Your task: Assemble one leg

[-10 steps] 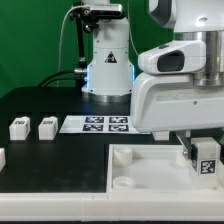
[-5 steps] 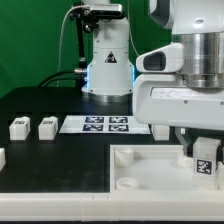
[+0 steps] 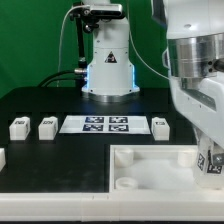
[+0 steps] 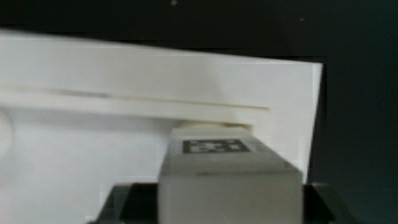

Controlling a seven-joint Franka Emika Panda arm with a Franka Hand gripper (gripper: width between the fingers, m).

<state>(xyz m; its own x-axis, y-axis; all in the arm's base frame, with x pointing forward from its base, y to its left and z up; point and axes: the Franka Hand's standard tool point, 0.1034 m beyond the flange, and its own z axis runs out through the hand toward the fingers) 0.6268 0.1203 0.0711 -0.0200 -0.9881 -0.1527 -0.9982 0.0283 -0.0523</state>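
Observation:
My gripper (image 3: 207, 150) is shut on a leg (image 3: 213, 164), a small white square post with a black-and-white tag, at the exterior view's right edge. It holds the leg over the near right corner of the big white panel (image 3: 150, 165) with round sockets. In the wrist view the leg (image 4: 217, 160) sits between my two dark fingers (image 4: 135, 203), tag facing the camera, with the panel (image 4: 107, 90) behind it. The leg's lower end is hidden. Three more legs stand on the table (image 3: 18, 127), (image 3: 46, 126), (image 3: 160, 125).
The marker board (image 3: 95, 124) lies behind the panel. The robot's base (image 3: 107, 60) stands at the back. Another white part (image 3: 2, 157) shows at the exterior view's left edge. The tabletop is black.
The arm has swung to the exterior view's right and turned. The held leg has moved a little right and down, toward the panel's corner.

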